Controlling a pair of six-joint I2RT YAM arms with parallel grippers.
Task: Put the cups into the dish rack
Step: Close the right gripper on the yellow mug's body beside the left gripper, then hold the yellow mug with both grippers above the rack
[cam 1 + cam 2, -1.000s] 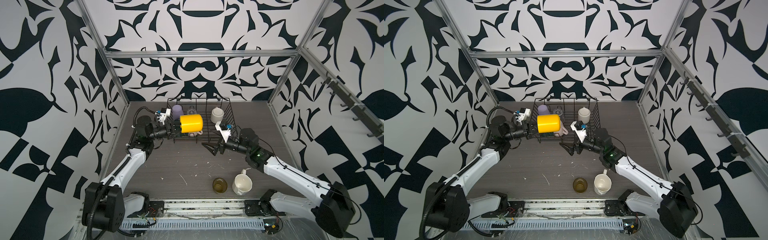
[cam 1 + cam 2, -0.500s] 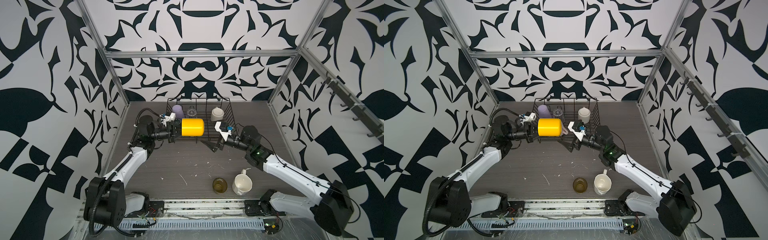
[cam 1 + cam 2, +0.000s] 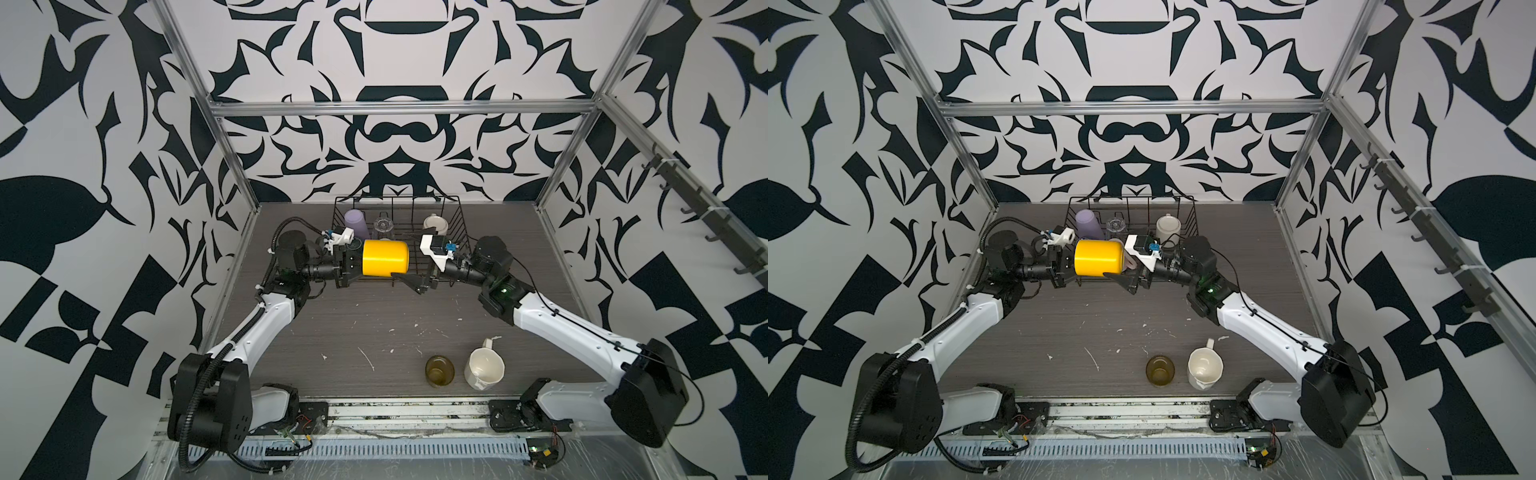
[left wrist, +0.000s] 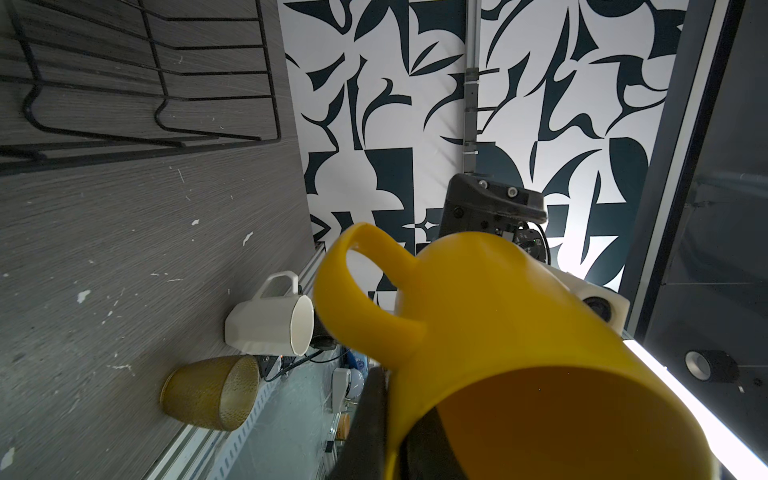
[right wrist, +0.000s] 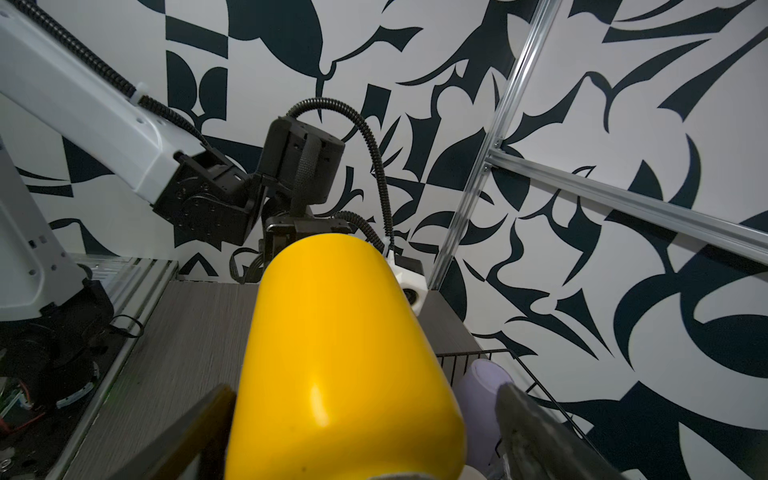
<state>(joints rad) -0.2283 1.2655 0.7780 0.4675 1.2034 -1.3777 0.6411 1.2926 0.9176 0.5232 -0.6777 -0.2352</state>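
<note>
My left gripper point(image 3: 357, 259) point(image 4: 395, 436) is shut on the rim of the yellow mug point(image 3: 385, 257) point(image 3: 1099, 257) point(image 4: 519, 332), one finger inside and one outside. It holds the mug on its side, above the front edge of the dish rack point(image 3: 457, 216) point(image 3: 1192, 212). The open right gripper point(image 3: 415, 268) point(image 5: 361, 428) has its fingers either side of the mug's base point(image 5: 340, 353) without gripping it. In the rack stand a lilac tumbler point(image 3: 355, 220), a clear glass point(image 3: 384, 224) and a cream mug point(image 3: 435, 223). The olive glass point(image 3: 439, 370) and white faceted mug point(image 3: 484, 368) stand near the front edge.
The rack sits against the back wall, between aluminium frame posts. Patterned walls close in both sides. A cable tray and the arm bases run along the front edge, just in front of the olive glass point(image 4: 208, 390) and white mug point(image 4: 270, 320).
The left gripper has carried the yellow mug slightly towards the front. The right gripper has moved left until its open fingers flank the mug's base.
</note>
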